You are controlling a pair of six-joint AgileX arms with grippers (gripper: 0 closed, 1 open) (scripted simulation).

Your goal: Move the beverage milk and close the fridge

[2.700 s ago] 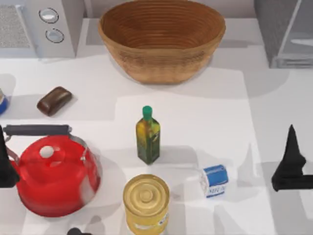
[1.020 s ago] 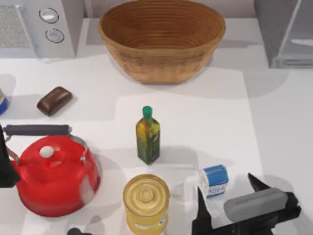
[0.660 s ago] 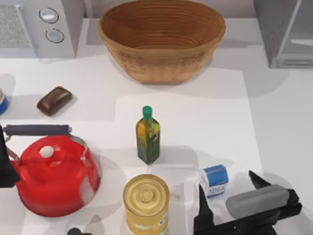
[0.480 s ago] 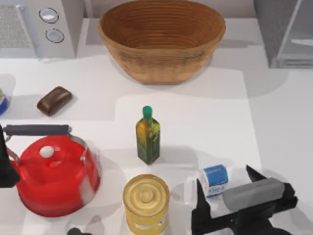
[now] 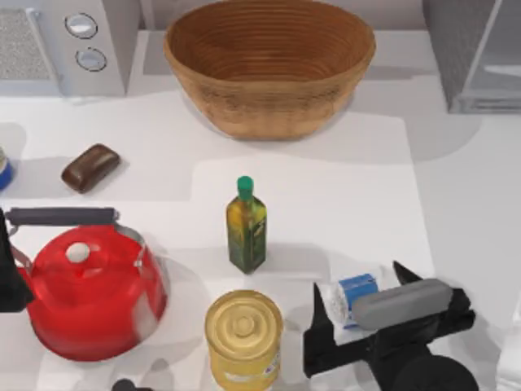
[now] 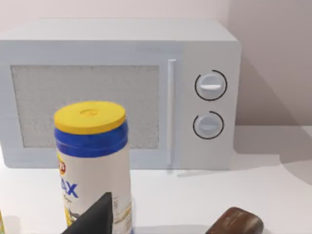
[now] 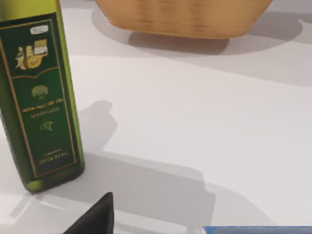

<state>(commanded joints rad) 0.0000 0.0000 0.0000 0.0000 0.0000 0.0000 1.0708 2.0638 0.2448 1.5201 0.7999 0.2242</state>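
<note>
A: Item, fridge (image 5: 476,57): stood well beyond the oil bottle (image 5: 247,228), at the table's far right corner, pale inside exposed. Item, beverage milk (image 5: 352,295): just right of the oil bottle, nearer the front edge.

B: Step judged: carton to be straddled squarely before closing, wrist kept low so it is not tipped.

A: Right gripper (image 5: 358,309): spread wide, one finger either side of the carton; nothing held, contact cannot be told. Left gripper (image 5: 10,277): parked far left of the bottle.

A rendered kitchen counter: microwave (image 6: 122,92), fridge (image 5: 476,53), red kettle (image 5: 89,293), oil bottle (image 7: 36,92), wicker basket (image 5: 269,65).
</note>
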